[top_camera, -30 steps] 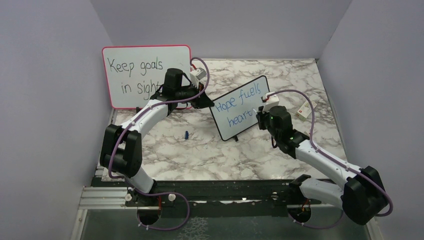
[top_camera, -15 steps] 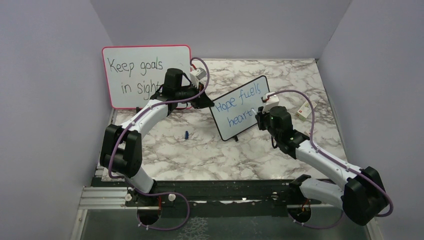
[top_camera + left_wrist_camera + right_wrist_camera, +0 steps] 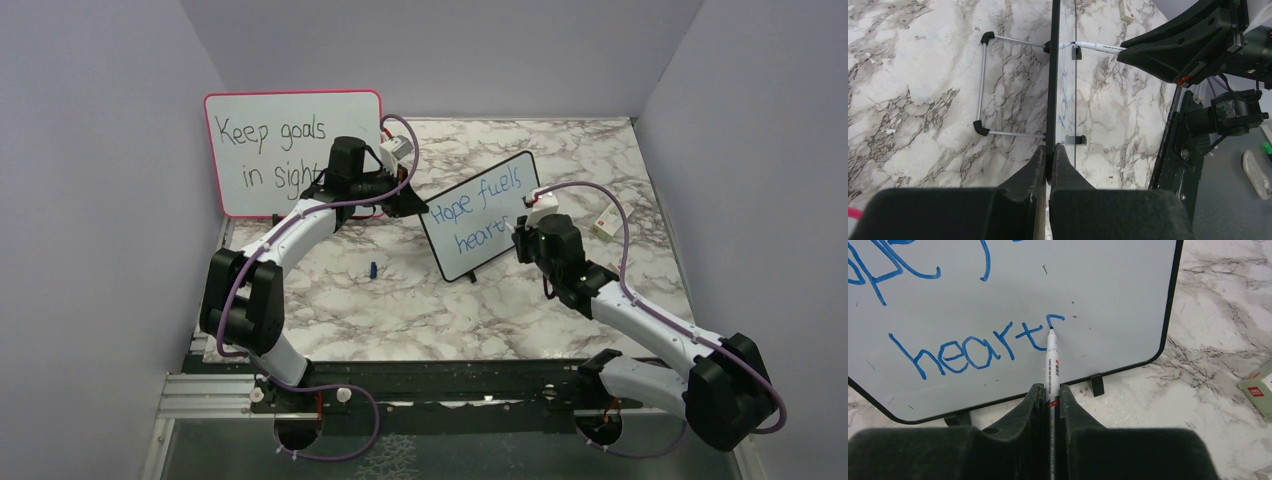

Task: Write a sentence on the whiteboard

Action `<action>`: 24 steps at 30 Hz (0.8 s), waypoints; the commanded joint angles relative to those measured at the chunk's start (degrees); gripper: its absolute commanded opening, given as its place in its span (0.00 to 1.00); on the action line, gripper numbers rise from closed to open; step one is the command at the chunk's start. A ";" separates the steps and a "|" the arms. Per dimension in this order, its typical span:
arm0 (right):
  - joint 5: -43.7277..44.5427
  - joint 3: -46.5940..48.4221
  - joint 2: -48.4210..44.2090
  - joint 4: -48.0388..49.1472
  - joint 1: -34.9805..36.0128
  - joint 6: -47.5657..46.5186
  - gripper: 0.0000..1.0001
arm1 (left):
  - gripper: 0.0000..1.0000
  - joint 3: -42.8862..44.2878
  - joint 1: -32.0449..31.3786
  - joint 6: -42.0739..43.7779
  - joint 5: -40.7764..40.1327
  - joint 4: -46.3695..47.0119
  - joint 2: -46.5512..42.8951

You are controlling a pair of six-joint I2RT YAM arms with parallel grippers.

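Note:
The whiteboard [image 3: 497, 178], white with a thin black frame, stands tilted on the marble table. My left gripper [image 3: 1050, 152] is shut on its left edge, and that view shows the board edge-on [image 3: 1052, 75]. The sentence [image 3: 478, 205] is blue handwriting in two lines: "Hope fuels" above "heart" [image 3: 963, 352]. My right gripper [image 3: 1050, 390] is shut on a white marker [image 3: 1052, 365]. The marker's tip touches the board at a short fresh stroke [image 3: 1055, 317] just right of the "t". The same gripper [image 3: 520, 225] sits at the board's lower right.
A larger pink-framed board [image 3: 290, 150] with black handwriting leans at the back left. A small blue cap [image 3: 372, 269] lies on the table in front of the boards. A small white box [image 3: 607, 226] sits to the right. Grey walls enclose three sides.
My right gripper has shifted slightly along the second line with the marker, and a new stroke follows "heart". The left arm and the board have not moved.

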 commanded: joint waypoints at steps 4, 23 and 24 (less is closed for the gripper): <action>4.81 -0.77 0.18 -1.17 -0.27 1.13 0.01 | 0.00 -0.83 -1.04 3.21 -2.35 -4.89 2.01; 0.36 0.26 2.65 -4.34 -0.77 1.67 0.01 | 0.00 -0.83 -1.04 3.19 -2.43 -4.89 2.04; -0.02 0.25 2.76 -4.29 -0.77 1.52 0.01 | 0.00 -0.83 -1.07 3.20 -2.39 -4.89 2.02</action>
